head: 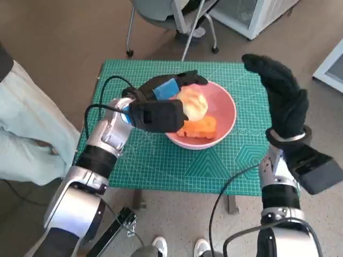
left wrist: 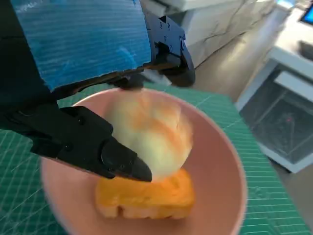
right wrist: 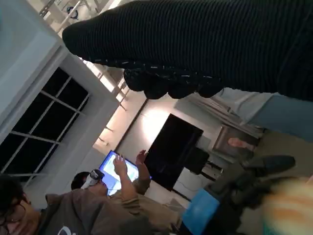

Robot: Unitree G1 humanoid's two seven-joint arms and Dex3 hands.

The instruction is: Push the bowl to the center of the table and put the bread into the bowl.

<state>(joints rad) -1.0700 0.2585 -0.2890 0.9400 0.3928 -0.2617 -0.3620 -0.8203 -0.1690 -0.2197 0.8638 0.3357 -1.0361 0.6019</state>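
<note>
A pink bowl [head: 228,107] stands near the middle of the green mat [head: 161,166]. An orange slab of bread [head: 199,128] lies inside it. My left hand [head: 163,96] reaches over the bowl's near-left rim and grips a pale round bread roll [head: 194,103], which sits on top of the orange piece. In the left wrist view the black fingers [left wrist: 117,159] close round the roll [left wrist: 151,132] above the orange bread [left wrist: 146,198] and the bowl [left wrist: 220,166]. My right hand [head: 281,96] is raised over the table's right edge, fingers spread, holding nothing.
An office chair [head: 171,16] stands beyond the table's far edge and a white cabinet [head: 252,13] at the upper right. A person's pale trouser legs [head: 27,123] are close on the left. In the right wrist view, a seated person [right wrist: 88,205] shows.
</note>
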